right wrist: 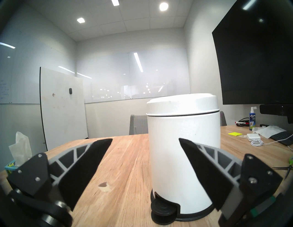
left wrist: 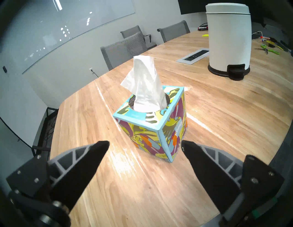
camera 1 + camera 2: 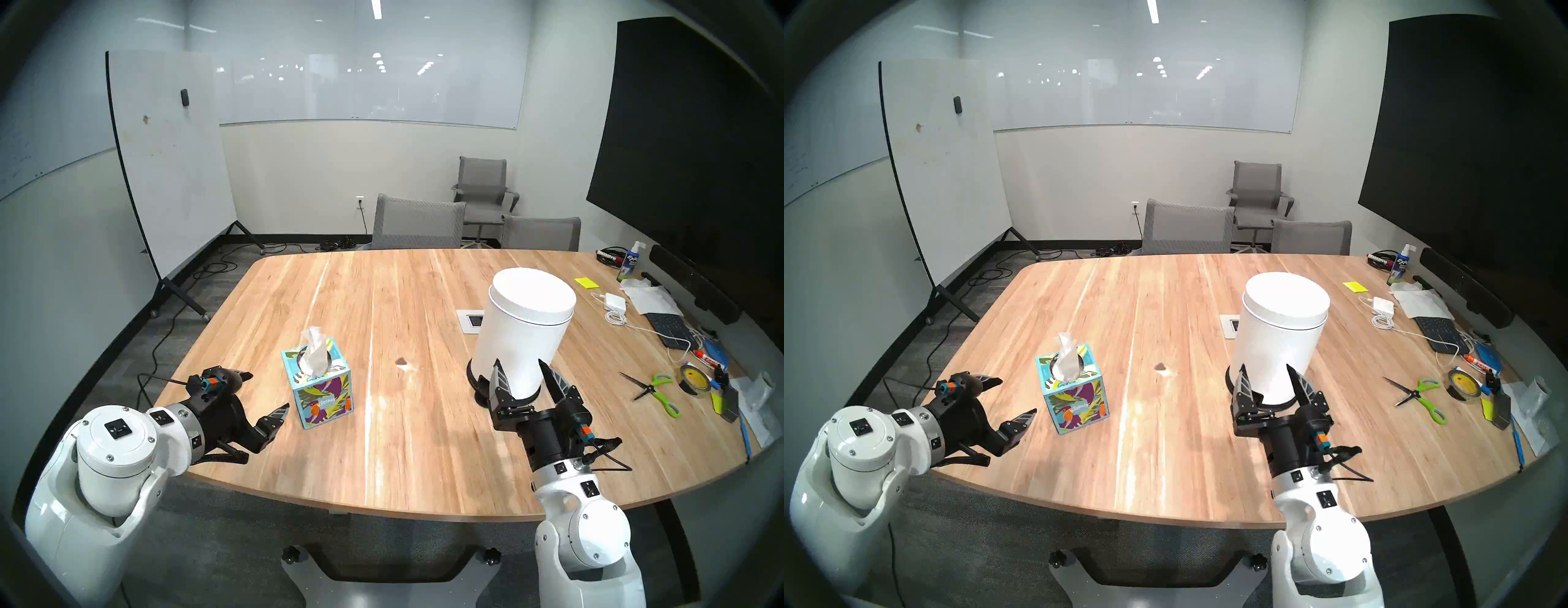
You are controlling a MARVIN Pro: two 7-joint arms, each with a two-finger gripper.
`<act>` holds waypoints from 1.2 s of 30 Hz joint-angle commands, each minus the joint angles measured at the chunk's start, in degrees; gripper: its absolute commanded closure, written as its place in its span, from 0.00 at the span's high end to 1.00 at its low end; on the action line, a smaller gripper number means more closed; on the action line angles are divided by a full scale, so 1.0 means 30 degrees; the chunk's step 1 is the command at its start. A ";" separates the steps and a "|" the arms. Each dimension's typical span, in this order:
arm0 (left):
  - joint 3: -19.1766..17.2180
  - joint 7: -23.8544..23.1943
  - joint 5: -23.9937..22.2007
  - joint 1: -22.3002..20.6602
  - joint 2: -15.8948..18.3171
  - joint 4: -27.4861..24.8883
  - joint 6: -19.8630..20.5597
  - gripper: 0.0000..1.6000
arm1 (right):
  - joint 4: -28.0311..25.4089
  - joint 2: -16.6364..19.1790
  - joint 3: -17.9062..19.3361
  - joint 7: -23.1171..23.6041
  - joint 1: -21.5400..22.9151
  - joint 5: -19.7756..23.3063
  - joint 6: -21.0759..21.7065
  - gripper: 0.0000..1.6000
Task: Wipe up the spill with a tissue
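Both grippers stand wide open and hold nothing. From the left head camera, the left gripper (image 3: pixel 265 392) hangs over the near left edge of the wooden table (image 3: pixel 424 446), its fingers spread, just short of the leaf-print tissue box (image 3: pixel 320 392). A white tissue (image 3: pixel 315 350) sticks up, crumpled, from the box's round opening. The spill (image 3: pixel 401 361), a small dark brown blotch with a pale glossy patch beside it, lies on bare wood between the box and the white pedal bin (image 3: pixel 524 331). The right gripper (image 3: pixel 522 370) has its fingers either side of the bin's lower body as seen from here; contact is hard to judge.

The right head camera shows the same layout: spill (image 3: pixel 1160 367) near mid-table, tissue (image 3: pixel 1066 354) upright in its box.

At the left wrist, two black fingertips (image 2: pixel 101 146) frame the box (image 2: pixel 156 126) without touching it; the tissue (image 2: pixel 145 88) rises in a soft twisted peak.

At the right wrist, the fingers (image 1: pixel 101 147) stand apart in front of the bin (image 1: pixel 182 142), seemingly clear of it, the spill (image 1: pixel 103 185) low between them.
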 commanded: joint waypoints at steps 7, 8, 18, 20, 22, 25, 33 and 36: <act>0.0042 -0.0440 0.0412 -0.0287 0.0398 -0.0246 -0.1245 1.00 | -0.0417 0.0043 0.0011 0.0039 0.0039 -0.0007 -0.0065 1.00; 0.0036 -0.0476 0.0444 -0.0291 0.0372 -0.0242 -0.1262 1.00 | -0.0418 0.0043 0.0011 0.0039 0.0039 -0.0007 -0.0064 1.00; 0.1417 0.0124 0.0752 -0.2265 0.1319 0.1295 -0.1548 1.00 | -0.0395 0.0040 0.0011 0.0037 0.0052 -0.0007 -0.0077 1.00; 0.2047 0.0211 0.1135 -0.2767 0.1512 0.1913 -0.1442 1.00 | -0.0388 0.0039 0.0011 0.0035 0.0057 -0.0007 -0.0081 1.00; 0.2804 0.0371 0.1161 -0.2945 0.1535 0.2609 -0.1385 1.00 | -0.0394 0.0040 0.0011 0.0036 0.0053 -0.0007 -0.0078 1.00; 0.3867 0.0351 0.1428 -0.3410 0.1037 0.3230 -0.0652 1.00 | -0.0407 0.0041 0.0011 0.0038 0.0046 -0.0007 -0.0072 1.00; 0.4885 0.1245 0.1317 -0.2888 -0.0342 0.2394 0.1194 1.00 | -0.0409 0.0041 0.0012 0.0040 0.0044 -0.0008 -0.0070 1.00; 0.5208 0.1663 0.1429 -0.2985 -0.0728 0.2149 0.1708 1.00 | -0.0408 0.0041 0.0012 0.0039 0.0045 -0.0008 -0.0071 1.00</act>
